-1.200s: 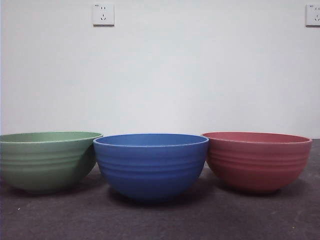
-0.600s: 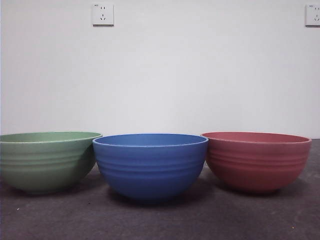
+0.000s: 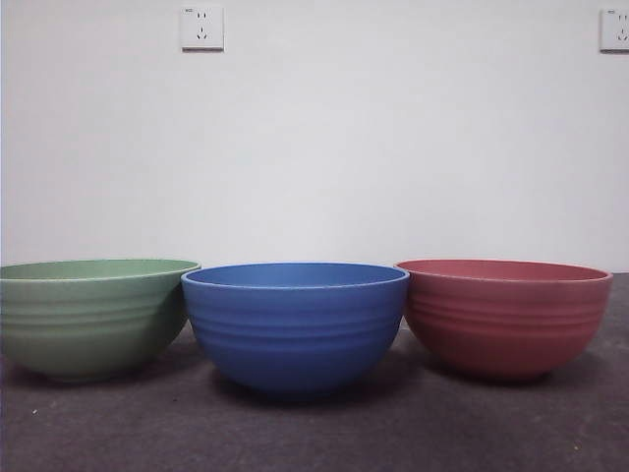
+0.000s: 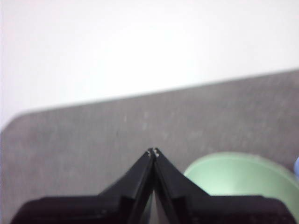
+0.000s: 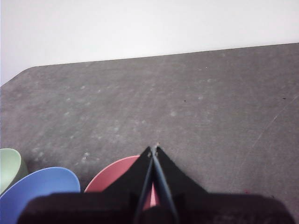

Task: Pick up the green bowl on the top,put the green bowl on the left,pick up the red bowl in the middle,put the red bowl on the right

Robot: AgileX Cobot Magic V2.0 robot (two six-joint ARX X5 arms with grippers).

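The green bowl [image 3: 88, 317] stands upright on the dark mat at the left of the front view. The red bowl [image 3: 504, 317] stands upright at the right. A blue bowl [image 3: 295, 324] stands between them, a little nearer the camera. No arm shows in the front view. My left gripper [image 4: 153, 151] is shut and empty, raised above the mat with the green bowl [image 4: 238, 175] below it to one side. My right gripper [image 5: 153, 149] is shut and empty, raised over the red bowl [image 5: 122, 179].
The right wrist view also shows the blue bowl [image 5: 39, 189] and a sliver of the green bowl [image 5: 9, 168]. A white wall with two sockets [image 3: 202, 28] stands behind the table. Bare grey mat [image 5: 187, 102] stretches beyond the bowls.
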